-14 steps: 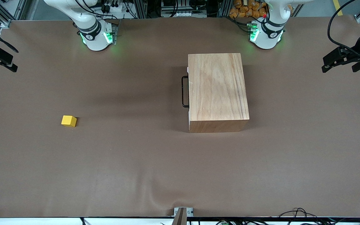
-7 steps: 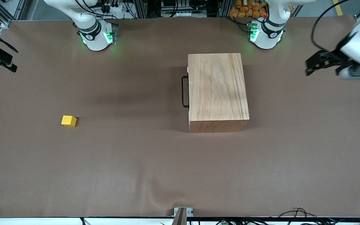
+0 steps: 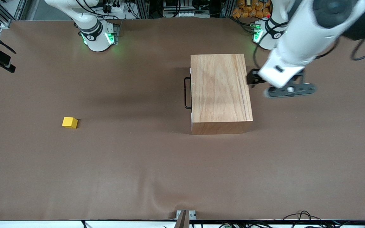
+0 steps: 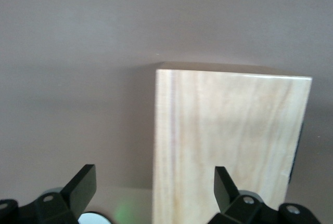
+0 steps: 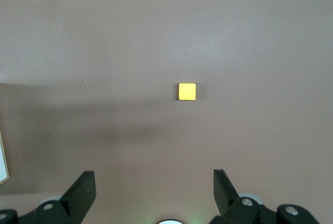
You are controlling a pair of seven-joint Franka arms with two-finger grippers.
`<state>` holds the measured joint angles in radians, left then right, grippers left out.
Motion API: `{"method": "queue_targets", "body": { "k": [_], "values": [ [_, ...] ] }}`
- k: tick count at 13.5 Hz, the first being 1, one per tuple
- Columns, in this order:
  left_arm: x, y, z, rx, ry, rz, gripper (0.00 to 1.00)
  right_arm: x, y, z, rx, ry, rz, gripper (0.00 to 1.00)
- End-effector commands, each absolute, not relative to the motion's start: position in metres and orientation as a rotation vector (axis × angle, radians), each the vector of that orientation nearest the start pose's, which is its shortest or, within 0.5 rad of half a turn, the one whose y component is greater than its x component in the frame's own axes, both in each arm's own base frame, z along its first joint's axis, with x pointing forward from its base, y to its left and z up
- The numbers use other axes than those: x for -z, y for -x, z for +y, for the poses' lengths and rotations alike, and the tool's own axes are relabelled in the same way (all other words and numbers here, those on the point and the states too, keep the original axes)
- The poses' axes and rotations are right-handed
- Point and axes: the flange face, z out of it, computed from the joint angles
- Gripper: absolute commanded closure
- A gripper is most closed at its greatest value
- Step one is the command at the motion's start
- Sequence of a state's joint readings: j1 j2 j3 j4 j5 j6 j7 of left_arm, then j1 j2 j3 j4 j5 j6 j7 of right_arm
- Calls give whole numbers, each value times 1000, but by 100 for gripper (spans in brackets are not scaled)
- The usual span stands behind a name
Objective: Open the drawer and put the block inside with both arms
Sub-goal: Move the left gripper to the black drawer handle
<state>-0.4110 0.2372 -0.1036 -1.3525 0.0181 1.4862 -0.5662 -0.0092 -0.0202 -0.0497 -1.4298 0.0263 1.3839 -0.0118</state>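
Block (image 3: 70, 122) sits low in the frame's left half: light, rigid, flat-sided, so I would pinch opposite faces. Drawer (image 3: 190, 91) looks shut mid-frame; its thin handle (image 3: 187, 93) suits hooking. Left gripper (image 4: 154, 182) hovers spread over the box's edge; right gripper (image 5: 153, 185) waits spread, upper left.

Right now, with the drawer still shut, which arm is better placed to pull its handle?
Probably left. The left gripper, open, hangs at the wooden box's edge, though away from the black handle. The right gripper, open, waits at the table's end.
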Motion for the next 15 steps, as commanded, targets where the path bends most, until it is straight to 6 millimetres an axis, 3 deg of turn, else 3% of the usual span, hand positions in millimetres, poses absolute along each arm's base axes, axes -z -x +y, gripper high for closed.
{"method": "queue_targets", "body": {
  "k": [1, 4, 6, 10, 12, 15],
  "values": [
    [-562, -533, -354, -82, 3073, -115, 0, -688, -526, -29, -52, 3127, 78, 0],
    [-540, -522, -425, 8, 3062, -196, 0, -688, -526, -28, -52, 3125, 75, 0],
    [-514, -507, -476, 19, 3066, -253, 0, -688, -526, -29, -52, 3127, 78, 0],
    [-465, -488, -545, 102, 3058, -303, 0, -688, -526, -28, -52, 3125, 75, 0],
    [-444, -470, -571, 157, 3031, -304, 0, -689, -526, -30, -50, 3127, 80, 0],
    [-417, -467, -585, 183, 3020, -305, 0, -689, -526, -30, -47, 3125, 82, 0]
  ]
}}
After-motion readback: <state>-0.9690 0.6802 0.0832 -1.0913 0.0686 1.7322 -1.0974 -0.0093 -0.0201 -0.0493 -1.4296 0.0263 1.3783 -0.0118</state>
